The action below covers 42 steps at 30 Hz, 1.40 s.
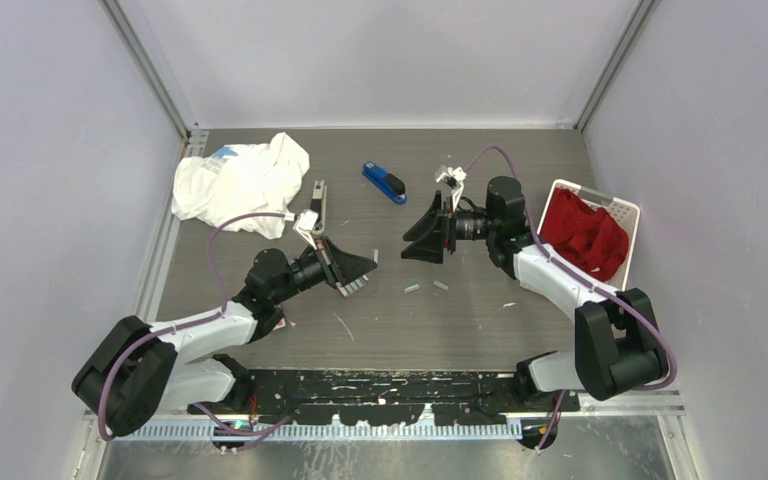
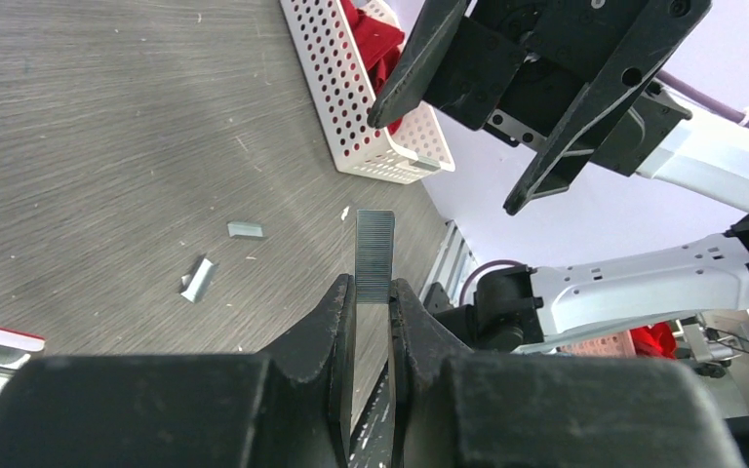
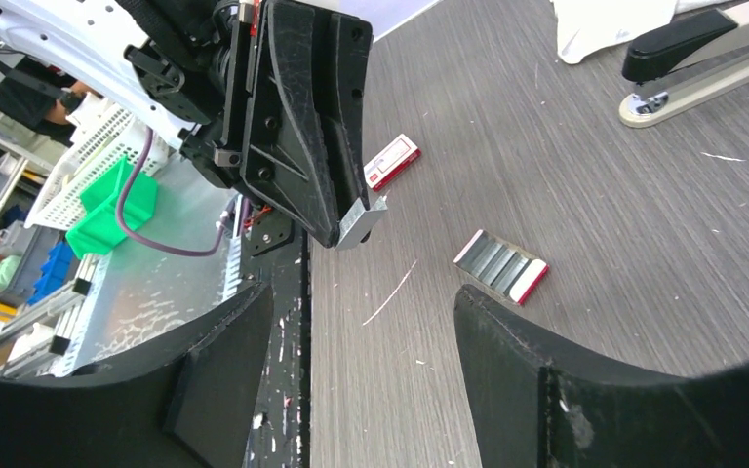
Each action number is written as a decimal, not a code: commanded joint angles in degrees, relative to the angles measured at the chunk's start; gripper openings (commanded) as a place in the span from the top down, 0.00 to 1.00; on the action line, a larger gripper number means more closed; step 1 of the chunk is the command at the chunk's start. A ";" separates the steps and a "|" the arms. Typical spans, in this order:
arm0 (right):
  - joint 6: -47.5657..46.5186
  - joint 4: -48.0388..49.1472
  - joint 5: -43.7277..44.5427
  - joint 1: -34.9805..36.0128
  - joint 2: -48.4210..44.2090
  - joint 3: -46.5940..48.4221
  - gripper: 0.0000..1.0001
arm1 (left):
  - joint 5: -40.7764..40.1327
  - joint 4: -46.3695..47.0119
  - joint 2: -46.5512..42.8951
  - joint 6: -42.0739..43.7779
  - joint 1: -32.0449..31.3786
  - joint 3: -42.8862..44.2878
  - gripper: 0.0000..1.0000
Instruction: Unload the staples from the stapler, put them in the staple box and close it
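Note:
My left gripper (image 2: 374,292) is shut on a silvery strip of staples (image 2: 374,255), which sticks up out of its fingertips above the table. From above, that gripper (image 1: 358,275) is left of centre. My right gripper (image 1: 408,248) faces it from the right, open and empty. In the right wrist view the same held strip (image 3: 361,220) hangs just beyond my right gripper (image 3: 361,302). Two more short staples strips (image 2: 245,230) (image 2: 198,278) lie loose on the table. A grey-and-black stapler (image 3: 702,58) rests by the white cloth, and a blue stapler (image 1: 384,182) lies farther back.
A crumpled white cloth (image 1: 240,180) lies at the back left. A white perforated basket (image 1: 625,215) holding red cloth stands at the right. A small white-and-red box (image 3: 392,161) and an open tray of staples (image 3: 500,265) lie on the table near the left arm.

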 commanded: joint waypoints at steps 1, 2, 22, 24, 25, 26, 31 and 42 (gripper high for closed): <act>1.99 3.92 -0.01 1.00 0.08 0.33 0.27 | 0.16 7.25 -0.33 -1.38 0.22 -0.63 0.88; 1.99 4.03 0.00 1.08 0.09 0.33 0.27 | 0.12 7.56 -0.26 -1.54 0.24 -0.65 0.88; 3.22 5.78 -0.17 1.71 0.44 -0.31 0.27 | 0.29 12.50 1.89 -3.29 0.21 -1.69 0.88; 3.30 5.84 -0.11 1.71 0.52 -0.29 0.26 | 0.29 12.98 2.18 -3.44 0.26 -1.71 0.88; 3.31 5.81 -0.04 1.65 0.53 -0.33 0.27 | 0.29 13.19 2.33 -3.49 0.25 -1.77 0.88; 3.37 5.76 0.10 1.70 0.57 -0.37 0.26 | 0.29 13.34 2.38 -3.49 0.20 -1.79 0.88; 3.83 5.89 0.35 1.70 0.85 -0.37 0.26 | 0.21 13.53 2.39 -3.50 0.20 -1.89 0.88; 4.51 6.21 0.33 1.81 1.02 -0.37 0.25 | 0.13 13.56 2.83 -3.40 0.21 -1.71 0.88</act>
